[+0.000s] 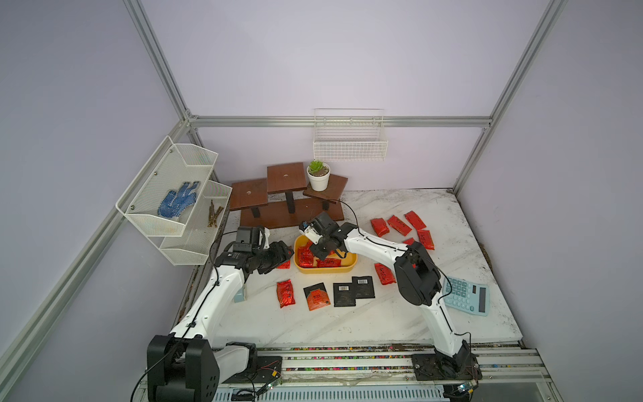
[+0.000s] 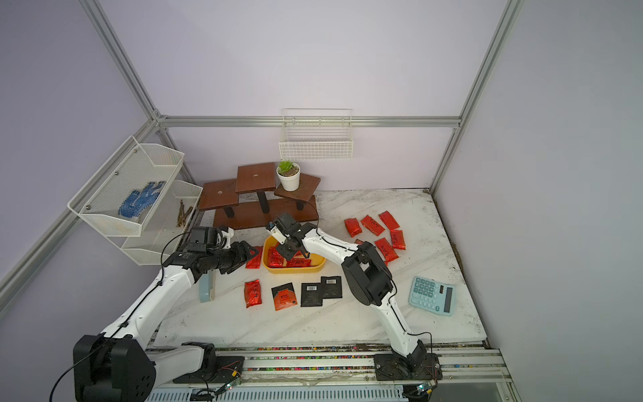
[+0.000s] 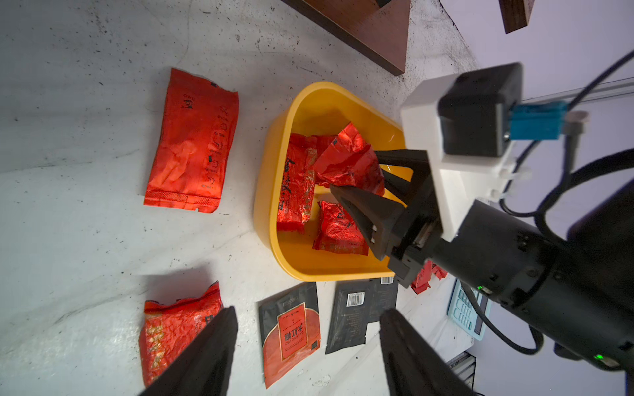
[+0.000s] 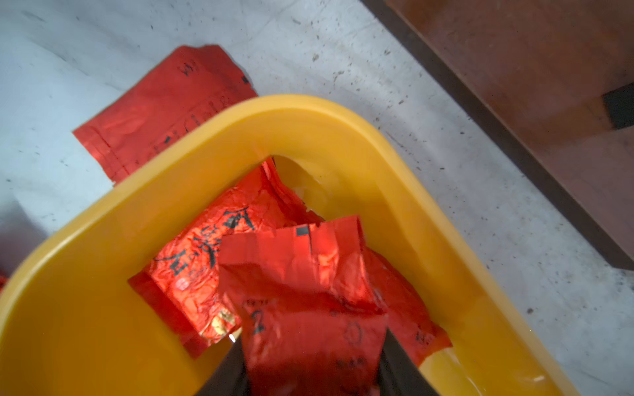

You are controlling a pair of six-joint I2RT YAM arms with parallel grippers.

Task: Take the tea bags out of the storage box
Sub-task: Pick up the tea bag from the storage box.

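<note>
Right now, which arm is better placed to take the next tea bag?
Right. The right hand is inside the storage box, closing on a red tea bag; the left hand hangs open outside.

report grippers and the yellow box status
Right gripper closing on red pouch inside storage box. Left gripper open, empty, beside it. At least two more pouches inside. Nothing blocking.
</note>
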